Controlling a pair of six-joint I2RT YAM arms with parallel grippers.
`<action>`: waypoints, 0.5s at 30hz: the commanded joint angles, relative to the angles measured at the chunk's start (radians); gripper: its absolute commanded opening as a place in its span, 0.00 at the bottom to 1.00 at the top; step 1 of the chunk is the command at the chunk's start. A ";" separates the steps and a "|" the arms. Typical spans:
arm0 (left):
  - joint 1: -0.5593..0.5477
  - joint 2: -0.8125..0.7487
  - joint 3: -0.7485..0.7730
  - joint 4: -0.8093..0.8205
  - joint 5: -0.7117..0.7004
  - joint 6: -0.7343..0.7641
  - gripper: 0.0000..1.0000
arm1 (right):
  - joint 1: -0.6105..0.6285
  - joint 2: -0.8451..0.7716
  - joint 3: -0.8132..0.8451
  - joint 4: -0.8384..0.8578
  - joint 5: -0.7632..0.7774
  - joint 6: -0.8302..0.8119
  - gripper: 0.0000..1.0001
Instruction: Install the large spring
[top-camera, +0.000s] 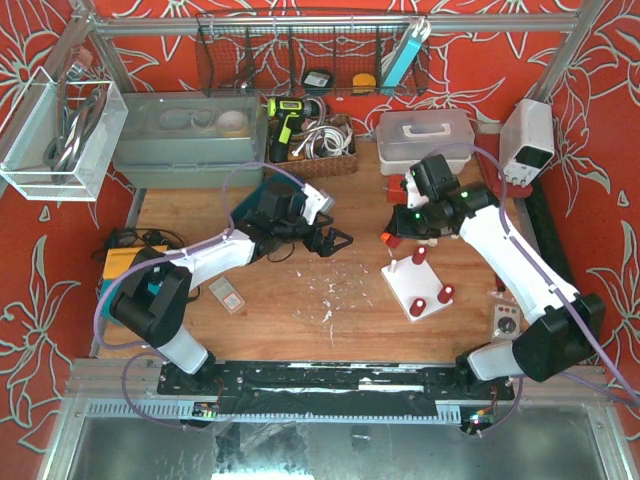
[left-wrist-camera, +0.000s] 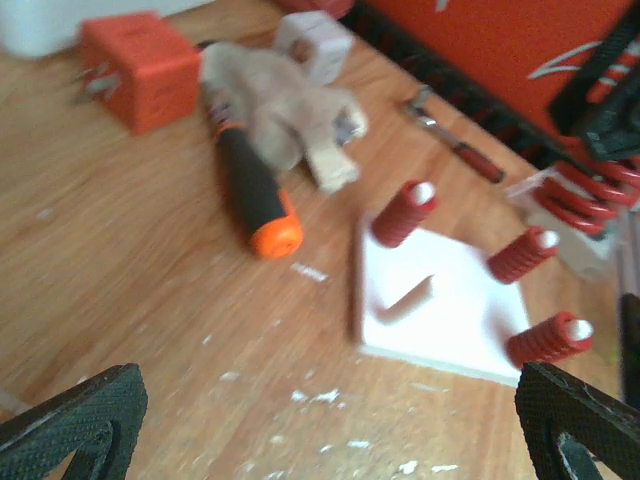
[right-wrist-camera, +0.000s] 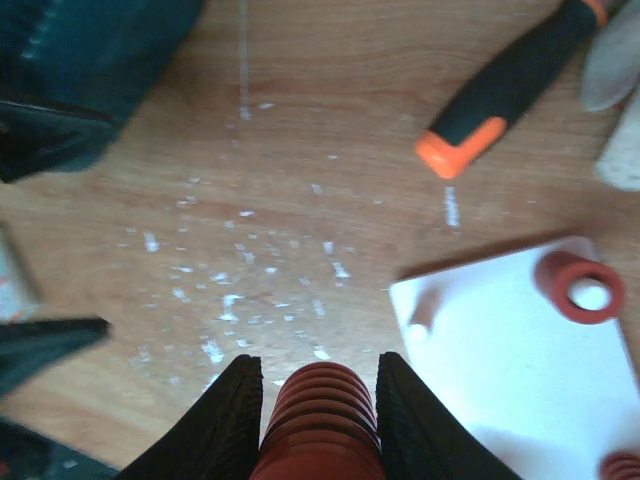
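My right gripper (top-camera: 392, 238) is shut on a large red spring (right-wrist-camera: 320, 425), held above the wood just left of the white base plate (right-wrist-camera: 520, 385). The spring shows between the black fingers (right-wrist-camera: 225, 425) in the right wrist view. The plate (top-camera: 408, 284) carries a bare white peg (right-wrist-camera: 421, 313) at its far-left corner and three pegs with red springs (top-camera: 420, 256) on them. In the left wrist view the plate (left-wrist-camera: 450, 320), bare peg (left-wrist-camera: 407, 299) and fitted springs (left-wrist-camera: 523, 255) show. My left gripper (top-camera: 337, 242) is open and empty, left of the plate, jaws wide apart (left-wrist-camera: 330, 425).
A black-and-orange screwdriver (left-wrist-camera: 255, 190), an orange block (left-wrist-camera: 135, 70), a pale cloth (left-wrist-camera: 295, 105) and a ratchet (left-wrist-camera: 455, 148) lie behind the plate. More red springs (left-wrist-camera: 590, 190) sit at the right. A grey bin (top-camera: 190, 140), basket (top-camera: 320, 150) and clear box (top-camera: 425, 135) line the back.
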 joint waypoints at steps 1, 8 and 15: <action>0.033 -0.063 -0.023 -0.047 -0.135 -0.055 1.00 | 0.001 -0.082 -0.146 0.138 0.171 -0.066 0.00; 0.047 -0.085 -0.019 -0.118 -0.190 -0.059 1.00 | 0.002 -0.083 -0.278 0.235 0.218 -0.079 0.00; 0.048 -0.095 -0.028 -0.148 -0.191 -0.054 1.00 | 0.008 -0.076 -0.355 0.300 0.212 -0.069 0.00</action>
